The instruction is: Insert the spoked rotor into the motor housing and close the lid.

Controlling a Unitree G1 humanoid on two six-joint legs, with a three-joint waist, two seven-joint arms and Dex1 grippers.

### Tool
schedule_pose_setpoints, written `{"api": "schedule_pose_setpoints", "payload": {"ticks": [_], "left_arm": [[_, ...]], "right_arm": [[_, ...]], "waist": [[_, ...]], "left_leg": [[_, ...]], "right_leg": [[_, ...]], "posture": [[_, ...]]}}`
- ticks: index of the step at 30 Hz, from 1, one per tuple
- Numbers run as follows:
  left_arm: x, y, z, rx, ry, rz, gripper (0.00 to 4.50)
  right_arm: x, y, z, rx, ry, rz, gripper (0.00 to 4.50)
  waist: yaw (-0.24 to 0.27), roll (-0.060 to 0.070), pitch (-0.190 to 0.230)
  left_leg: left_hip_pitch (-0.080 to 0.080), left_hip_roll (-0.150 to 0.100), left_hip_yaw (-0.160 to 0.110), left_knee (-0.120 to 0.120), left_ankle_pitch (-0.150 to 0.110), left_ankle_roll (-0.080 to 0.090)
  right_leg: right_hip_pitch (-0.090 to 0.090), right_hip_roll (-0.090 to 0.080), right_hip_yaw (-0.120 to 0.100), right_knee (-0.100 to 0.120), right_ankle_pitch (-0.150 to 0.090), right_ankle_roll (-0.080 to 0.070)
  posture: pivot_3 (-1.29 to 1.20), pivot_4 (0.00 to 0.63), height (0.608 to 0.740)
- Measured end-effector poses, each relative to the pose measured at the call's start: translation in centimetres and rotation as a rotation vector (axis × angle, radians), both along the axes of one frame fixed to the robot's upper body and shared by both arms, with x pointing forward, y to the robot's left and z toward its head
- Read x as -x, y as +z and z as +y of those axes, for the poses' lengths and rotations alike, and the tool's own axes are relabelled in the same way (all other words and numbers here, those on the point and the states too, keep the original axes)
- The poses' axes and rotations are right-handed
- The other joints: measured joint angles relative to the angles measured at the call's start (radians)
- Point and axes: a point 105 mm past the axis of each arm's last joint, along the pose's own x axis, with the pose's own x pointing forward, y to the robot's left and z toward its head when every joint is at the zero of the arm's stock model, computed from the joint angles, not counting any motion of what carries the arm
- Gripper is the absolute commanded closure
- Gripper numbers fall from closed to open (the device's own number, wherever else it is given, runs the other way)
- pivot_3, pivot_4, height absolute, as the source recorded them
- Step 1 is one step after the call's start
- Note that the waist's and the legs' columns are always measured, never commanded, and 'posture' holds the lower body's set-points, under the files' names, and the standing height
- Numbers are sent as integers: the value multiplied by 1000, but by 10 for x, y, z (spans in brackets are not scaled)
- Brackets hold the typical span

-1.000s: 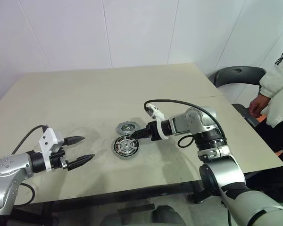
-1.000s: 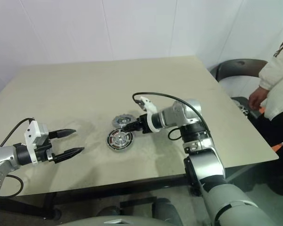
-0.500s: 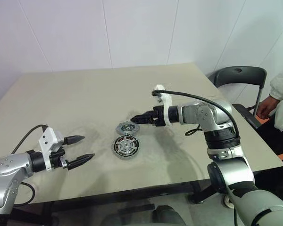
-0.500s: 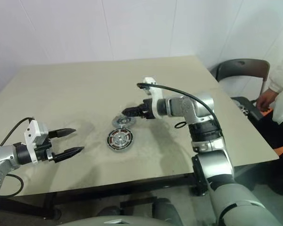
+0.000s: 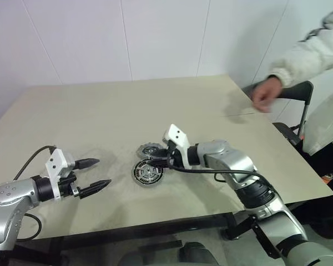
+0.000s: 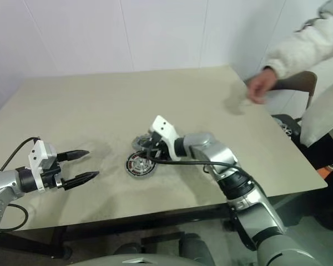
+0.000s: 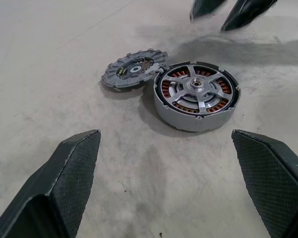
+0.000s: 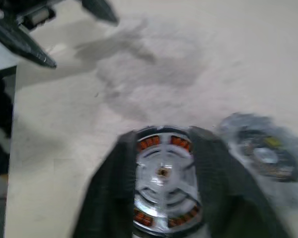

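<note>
The motor housing [image 7: 197,111], a silver rim around copper windings, lies on the table's near middle. Inside it sits the spoked rotor [image 7: 196,87], silver spokes over the coils. The notched grey lid [image 7: 131,69] rests beside the housing, its edge against the rim. My right gripper [image 5: 154,163] hovers just over the housing, pointing left. Its fingers [image 8: 114,188] stand apart either side of the housing in the right wrist view, with nothing between them. My left gripper [image 5: 104,172] waits open to the left, aimed at the housing and well short of it.
A person's hand [image 5: 265,94] and pale sleeve [image 5: 311,50] reach in over the table's far right corner. A dark chair [image 5: 291,88] stands behind that corner. The table's front edge [image 5: 155,224] runs close below both arms.
My right gripper lifted over the lid, then swung back down to the housing with its wrist rolled. The person's arm came in over the right corner. The left arm stayed still.
</note>
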Motion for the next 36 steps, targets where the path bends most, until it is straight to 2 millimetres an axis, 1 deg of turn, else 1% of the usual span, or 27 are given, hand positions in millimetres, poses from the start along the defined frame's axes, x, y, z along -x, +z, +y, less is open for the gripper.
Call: {"api": "schedule_pose_setpoints", "payload": {"ticks": [2, 7, 16, 21, 25, 27, 29, 36], "left_arm": [[1, -2, 0, 2, 2, 5, 0], [5, -5, -1, 5, 4, 17, 0], [6, -7, -3, 14, 6, 19, 0], [4, -5, -4, 14, 0, 10, 0], [0, -2, -3, 17, -4, 0, 0], [-1, -1, -2, 17, -3, -2, 0], [-2, -2, 0, 19, 1, 3, 0], [-3, -2, 1, 23, 2, 4, 0]], "right_arm": [[-1, -8, 1, 37, 4, 10, 4472], [-1, -27, 0, 110, 1, 45, 4472], [-2, -31, 0, 128, -14, 53, 4472], [0, -23, -3, 111, 0, 64, 4472], [5, 1, -11, 71, 51, 24, 4472], [7, 12, -20, 73, 81, -20, 4472], [6, 19, -31, 93, 86, -52, 4472], [6, 26, -55, 129, 103, -69, 4472]], "waist": [[0, 0, 0], [1, 0, 0], [1, -1, -1], [2, 0, -1], [2, 0, -1], [3, 0, -1], [4, 0, -1], [4, 0, -1]], "left_leg": [[0, 0, 0, 0, 0, 0], [0, 0, 0, 0, 0, 0], [2, 0, 0, 0, 0, 0], [1, 0, 0, 0, 0, 0], [0, -1, 0, 0, 0, 0], [0, -1, -1, 0, 0, 0], [1, -1, 0, 0, 0, 0], [0, 0, 0, 0, 0, 0]], "right_leg": [[0, -1, 0, 0, 0, 0], [0, -1, 0, 0, 0, 0], [2, -1, 0, 1, 0, 0], [1, -1, 0, 0, 0, 0], [0, -1, 0, 0, 0, 0], [1, -1, -1, 0, 0, 0], [1, -1, -1, 0, 0, 0], [1, 0, 0, 0, 0, 0]], "posture": [[0, 0, 740], [0, 0, 740], [0, 0, 740], [0, 0, 740], [0, 0, 740], [0, 0, 740], [0, 0, 740], [0, 0, 740]]}}
